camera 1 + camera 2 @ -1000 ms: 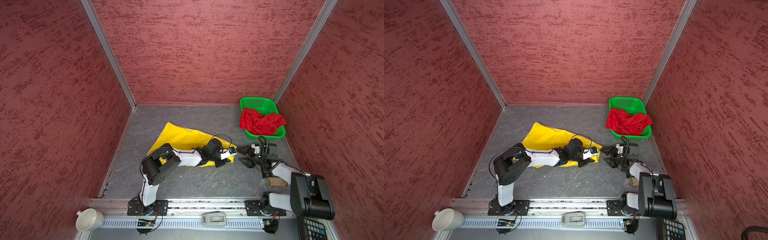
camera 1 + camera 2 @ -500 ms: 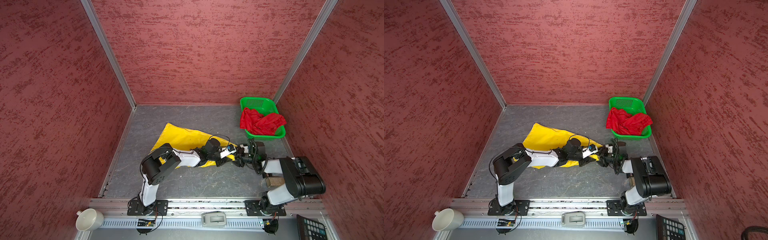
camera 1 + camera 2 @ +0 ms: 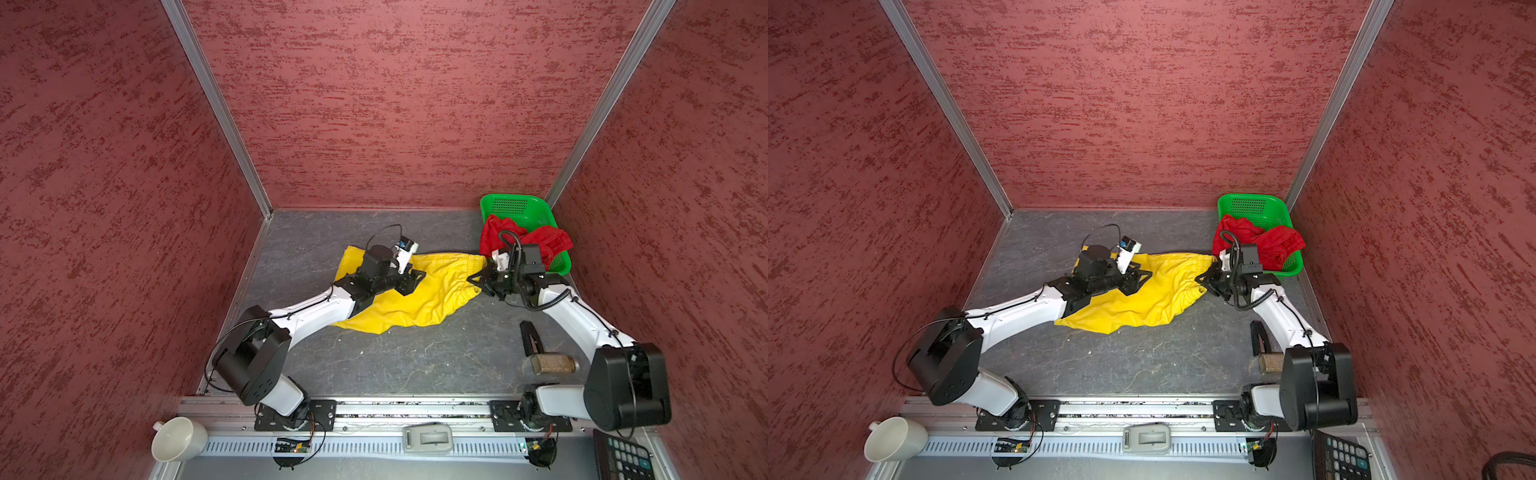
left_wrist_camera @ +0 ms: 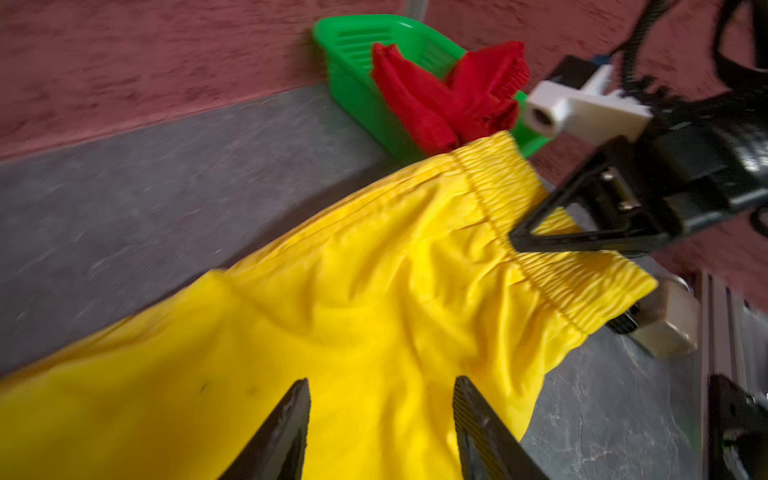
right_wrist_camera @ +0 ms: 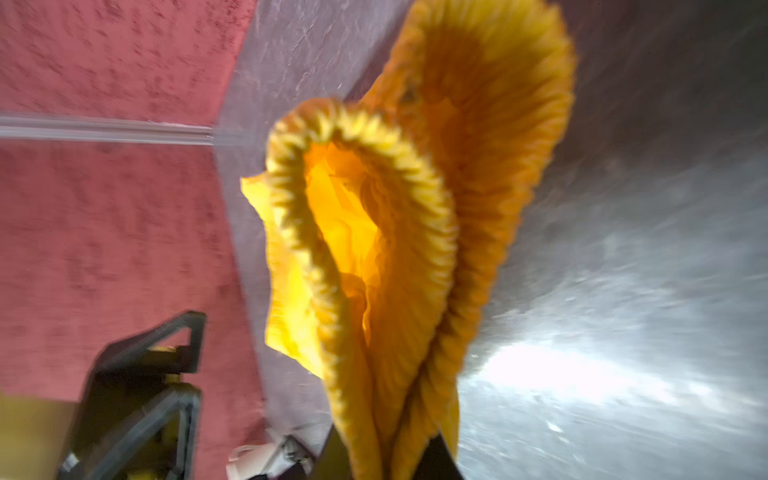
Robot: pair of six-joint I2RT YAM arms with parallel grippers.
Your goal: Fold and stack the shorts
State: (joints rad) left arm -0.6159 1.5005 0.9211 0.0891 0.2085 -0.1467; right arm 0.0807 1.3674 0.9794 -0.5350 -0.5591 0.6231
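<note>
The yellow shorts [image 3: 432, 299] [image 3: 1154, 299] lie spread on the grey floor, waistband toward the basket. My right gripper [image 3: 476, 279] [image 3: 1204, 279] is shut on the gathered yellow waistband [image 5: 386, 332] and holds that edge raised off the floor; its black jaws [image 4: 540, 237] show pinching the band in the left wrist view. My left gripper [image 3: 415, 280] [image 3: 1140, 278] [image 4: 381, 380] hovers open over the middle of the yellow fabric with nothing between its fingers [image 4: 291, 415]. The red shorts [image 3: 540, 245] [image 3: 1271, 245] [image 4: 436, 99] sit crumpled in the green basket.
The green basket [image 3: 515, 205] [image 3: 1250, 203] stands in the back right corner, close behind my right gripper. A brown block [image 3: 552, 363] and a black strip [image 3: 530, 336] lie by the right arm's base. A white mug [image 3: 178, 438] and a calculator [image 3: 623, 455] sit beyond the front rail.
My right gripper reached in, shut on the yellow waistband and drew it toward the basket. My left gripper opened, let go of the fabric and rose toward the back, over the shorts.
</note>
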